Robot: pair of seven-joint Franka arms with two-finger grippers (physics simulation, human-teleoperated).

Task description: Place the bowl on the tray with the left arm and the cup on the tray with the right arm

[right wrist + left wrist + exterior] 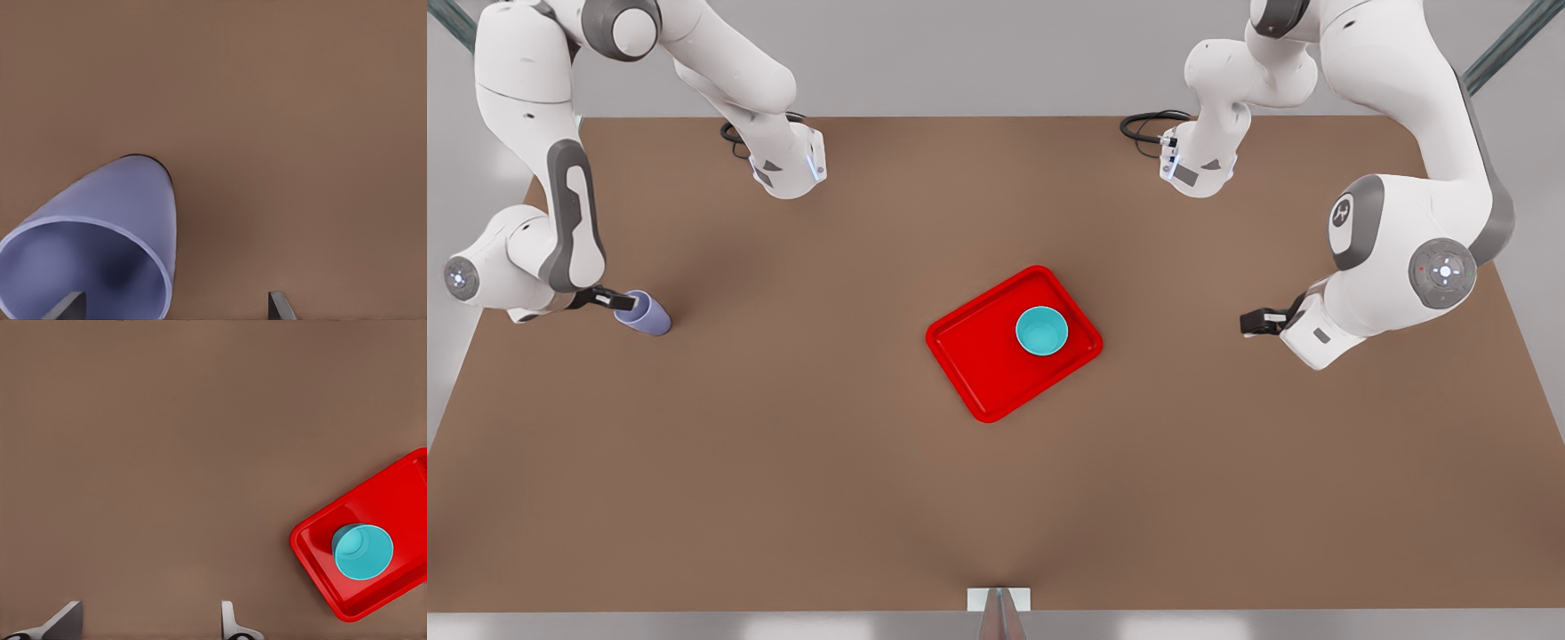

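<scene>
The teal bowl [1041,331] [363,551] stands inside the red tray [978,356] [320,550] at mid-table, near the tray's corner toward the front view's right. The lavender cup [645,314] [113,220] stands on the table at the front view's far left. My right gripper [623,301] [175,308] is open at the cup's rim, with one finger over the mouth and the other outside the wall. My left gripper [1252,322] [148,625] hangs open over bare table at the front view's right, apart from the tray, with nothing between its fingers.
The brown table [996,498] carries only the tray and the cup. Both arm bases with black cables [1152,124] sit at the far edge. A small white and grey mount [999,603] stands at the middle of the near edge.
</scene>
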